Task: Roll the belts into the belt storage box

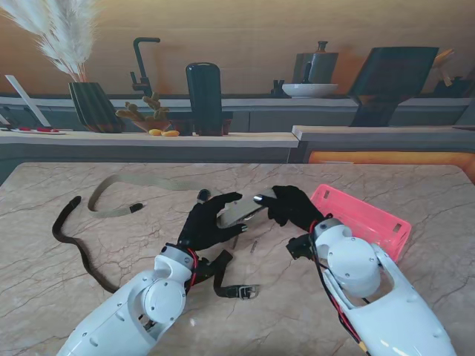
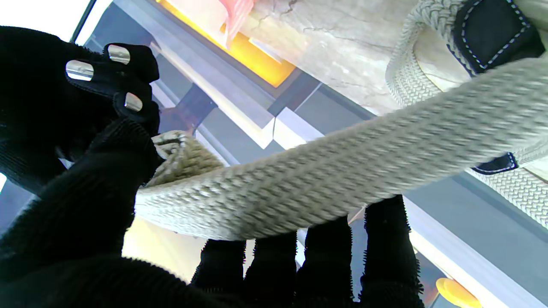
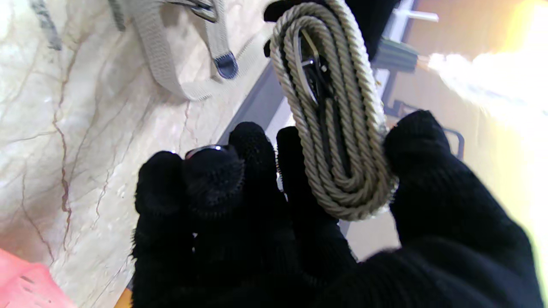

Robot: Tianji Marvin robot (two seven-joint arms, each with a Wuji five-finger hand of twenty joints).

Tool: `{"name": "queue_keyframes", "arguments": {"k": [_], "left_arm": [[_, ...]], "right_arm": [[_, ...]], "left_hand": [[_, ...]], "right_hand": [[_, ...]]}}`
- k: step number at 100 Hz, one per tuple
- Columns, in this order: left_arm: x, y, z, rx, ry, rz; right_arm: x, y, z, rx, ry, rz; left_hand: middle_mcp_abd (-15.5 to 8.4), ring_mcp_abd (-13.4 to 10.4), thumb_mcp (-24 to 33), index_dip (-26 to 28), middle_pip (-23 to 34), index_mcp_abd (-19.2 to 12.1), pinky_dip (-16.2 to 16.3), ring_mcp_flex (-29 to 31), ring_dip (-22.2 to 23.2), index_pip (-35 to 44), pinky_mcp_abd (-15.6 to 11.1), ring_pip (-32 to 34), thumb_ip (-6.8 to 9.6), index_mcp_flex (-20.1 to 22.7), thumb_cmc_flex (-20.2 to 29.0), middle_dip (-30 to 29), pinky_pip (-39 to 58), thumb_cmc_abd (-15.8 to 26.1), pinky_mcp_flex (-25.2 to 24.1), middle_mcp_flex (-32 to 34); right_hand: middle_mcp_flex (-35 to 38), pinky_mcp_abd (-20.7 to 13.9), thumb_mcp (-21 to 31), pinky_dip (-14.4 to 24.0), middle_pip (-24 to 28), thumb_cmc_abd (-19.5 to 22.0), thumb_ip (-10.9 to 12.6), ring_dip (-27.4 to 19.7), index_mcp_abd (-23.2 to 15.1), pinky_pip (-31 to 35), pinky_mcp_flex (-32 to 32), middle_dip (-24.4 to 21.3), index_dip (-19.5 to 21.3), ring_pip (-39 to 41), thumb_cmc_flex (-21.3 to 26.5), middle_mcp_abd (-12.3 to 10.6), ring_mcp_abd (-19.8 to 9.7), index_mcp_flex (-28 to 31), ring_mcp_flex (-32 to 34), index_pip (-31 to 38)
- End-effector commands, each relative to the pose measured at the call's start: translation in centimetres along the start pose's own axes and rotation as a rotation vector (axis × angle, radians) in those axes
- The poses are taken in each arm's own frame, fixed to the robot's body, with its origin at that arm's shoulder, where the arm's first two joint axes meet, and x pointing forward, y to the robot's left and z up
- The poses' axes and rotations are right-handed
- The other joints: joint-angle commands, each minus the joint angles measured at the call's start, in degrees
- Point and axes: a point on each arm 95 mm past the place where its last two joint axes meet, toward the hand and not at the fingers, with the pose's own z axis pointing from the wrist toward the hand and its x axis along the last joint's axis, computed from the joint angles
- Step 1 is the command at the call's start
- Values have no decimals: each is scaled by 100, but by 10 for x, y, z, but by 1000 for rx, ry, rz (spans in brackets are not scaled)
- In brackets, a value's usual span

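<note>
- Our left hand (image 1: 208,222), in its black knitted glove, grasps the beige woven fabric belt (image 1: 239,211) between thumb and 4 fingers; in the left wrist view the strap runs flat across the fingertips (image 2: 319,239), which we judge keeps the webbing from twisting as it feeds.
- Our right hand (image 1: 291,205), gloved the same way, pinches the wound end of that belt: the right wrist view shows a flattened oval coil (image 3: 338,115) of several turns clamped between thumb and fingers, with a metal buckle at its core.
- Both hands hold 1 belt, so neither is free. They meet just above the middle of the beige veined marble table (image 1: 415,185), lifted off it, wrists turned inward toward each other, a pose that seems meant for winding.
- A second beige belt trails away to the left, lying on the table in a long loop with a dark tip (image 1: 136,208).
- The pink slotted plastic storage box (image 1: 364,219) sits just to the right of our right hand, partly hidden by that forearm; we cannot tell what it holds.
- A dark brown slim belt (image 1: 70,241) snakes along the left side, unrolled.
- A black strap with a metal buckle (image 1: 237,289) lies nearer to us, beside the left wrist.
- We judge the first roll only partly wound.
</note>
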Motion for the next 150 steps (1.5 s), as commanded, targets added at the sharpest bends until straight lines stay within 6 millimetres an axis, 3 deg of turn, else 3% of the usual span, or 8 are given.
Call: {"name": "queue_keyframes", "arguments": {"k": [1,35,48,89,113,121,129,150], "left_arm": [[2,3,-2,6,3,-15],[10,12,2,69,36,-77],[14,16,3,89,50,-107],[18,16,3,138,67,-140],[17,17,5,145,40,-129],[17,17,5,146,31,-131],[19,18,4,156,21,-158],[22,16,3,195,26,-202]], "right_arm": [[4,1,-6,-13,28,61],[-1,2,-13,84,40,491],[-5,-6,-6,175,13,610],[-17,-46,24,409,-115,759],[-20,-71,34,555,-177,857],[-22,-76,36,588,-183,846],[-23,-79,38,589,-194,784],[-27,-80,41,489,-256,583]], "left_hand": [[-1,-192,-80,-36,-147,-150,-84,-208,-120,-238,-94,-119,53,-150,-143,-80,-152,93,-156,-270],[-60,-426,-262,-63,-131,-17,-272,-611,-282,-248,-574,-294,68,-916,-329,-229,-562,418,-325,-866],[-96,-465,-886,-100,-21,14,-363,-736,-308,-157,-713,-214,98,-1194,-339,-294,-529,800,-358,-1063],[-222,-581,-1131,-525,9,-147,-434,-964,-344,-955,-915,-207,72,-1213,-533,-349,-578,987,-461,-1428],[-197,-574,-1573,-532,106,-343,-412,-1000,-346,-1396,-966,-99,123,-1180,136,-392,-498,1479,-494,-1496],[-217,-585,-2851,-406,149,-405,-387,-976,-352,-1354,-972,-34,217,-1178,988,-397,-437,2178,-473,-1480],[-272,-626,-2958,-361,183,-593,-369,-950,-342,-1258,-981,-7,245,-1122,1200,-384,-400,2491,-460,-1444],[-607,-703,-3132,213,314,-998,-269,-703,-302,239,-916,132,161,-1182,2114,-388,-201,3525,-352,-1095]], "right_hand": [[26,-465,972,86,337,778,22,105,-1338,225,-64,174,233,286,965,225,-353,186,113,912],[52,-638,788,218,479,839,98,312,-1440,321,-25,385,258,551,966,182,-514,148,137,890],[124,-703,720,397,730,846,151,509,-1461,488,62,633,253,909,956,186,-630,143,245,874],[624,-831,695,552,1363,703,223,665,-1492,1132,510,1101,-34,1800,811,16,-839,323,778,768],[568,-794,700,516,1304,708,217,617,-1473,1115,373,1093,-96,1773,813,61,-748,293,686,731],[540,-763,677,511,1263,720,202,604,-1539,1095,297,1077,-120,1745,800,93,-681,270,635,715],[524,-734,606,487,1155,719,217,559,-1574,1027,248,1015,-199,1630,776,89,-615,275,590,680],[-125,-464,332,114,144,483,380,113,-1127,-6,-421,268,-388,195,426,164,-163,-72,-147,152]]}}
